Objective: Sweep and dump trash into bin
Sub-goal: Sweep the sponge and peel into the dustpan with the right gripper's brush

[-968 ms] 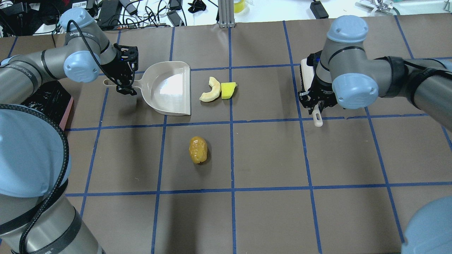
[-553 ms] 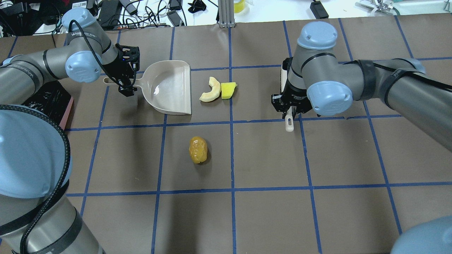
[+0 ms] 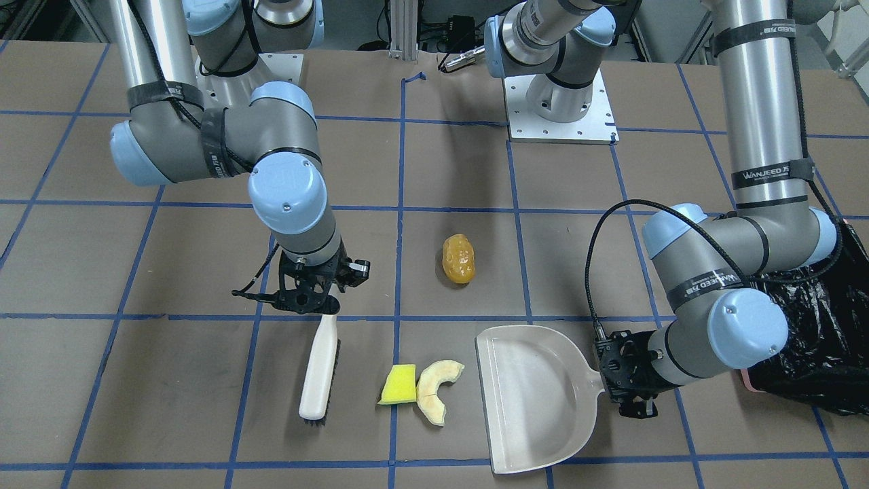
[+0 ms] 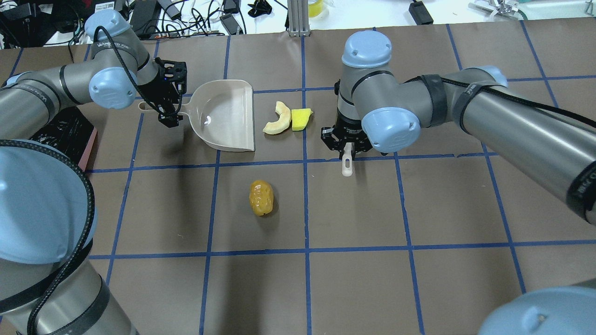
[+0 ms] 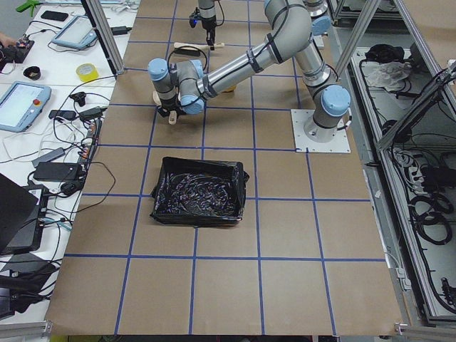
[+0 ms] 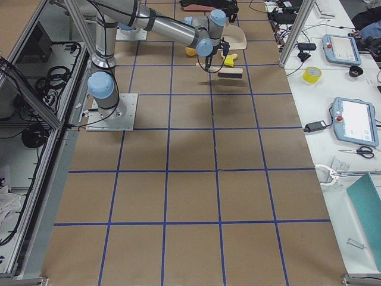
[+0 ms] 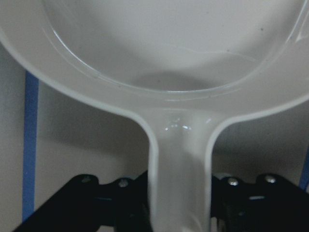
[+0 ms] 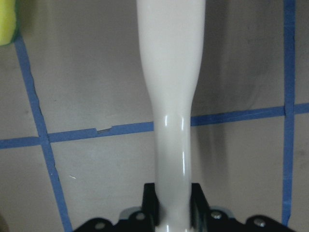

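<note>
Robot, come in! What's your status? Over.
Left gripper shut on dustpan handle, right gripper shut on brush. Wedge and crescent lie between brush and dustpan; orange lump apart, nearer the robot. Nothing between brush and wedge.

Seen from overhead, the dustpan point(image 4: 233, 132) sits on the table point(image 4: 354, 288) with its mouth toward 3 o'clock. Just off that mouth lies the crescent slice point(image 4: 278, 122), touching the sponge wedge point(image 4: 301, 119) at its 3 o'clock. The brush point(image 3: 319, 370) is near the wedge, farther toward 3 o'clock. The lumpy piece point(image 4: 261, 197) lies well apart at the slice's 6 o'clock. The bin point(image 5: 196, 217) is at the dustpan's 9 o'clock.
</note>
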